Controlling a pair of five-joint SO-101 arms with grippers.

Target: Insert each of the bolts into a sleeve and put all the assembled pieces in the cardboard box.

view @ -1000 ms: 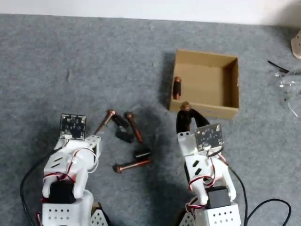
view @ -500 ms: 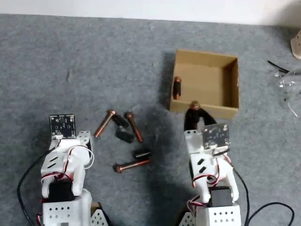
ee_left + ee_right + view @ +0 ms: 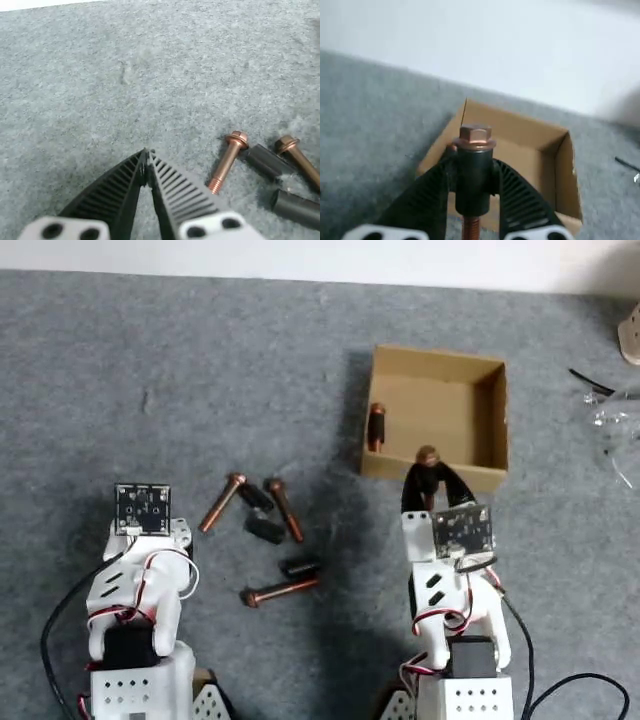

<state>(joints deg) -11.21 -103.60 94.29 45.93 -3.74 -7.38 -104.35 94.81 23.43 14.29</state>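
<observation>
Starting at the left, the left end effector [image 3: 147,165] is seen with its jaws pressed together on nothing, poised over the bench [image 3: 150,370]. Just beside it, three copper bolts [image 3: 221,502] and three black sleeves [image 3: 265,529] are scattered close together. The bolts are judged stiff, smooth and dense for their size, and apt to roll. Each is best taken across the shank, near its middle.

Further right, an assembled piece [image 3: 474,175] is clamped upright in the right end effector [image 3: 472,162], over the near wall of the cardboard box [image 3: 440,356]. It is gripped by the sleeve at mid-length, with the bolt head on top. Held this way, the flange is expected to keep the bolt from slipping through. Another finished piece [image 3: 376,426] is lying inside the box, against its left wall.
</observation>
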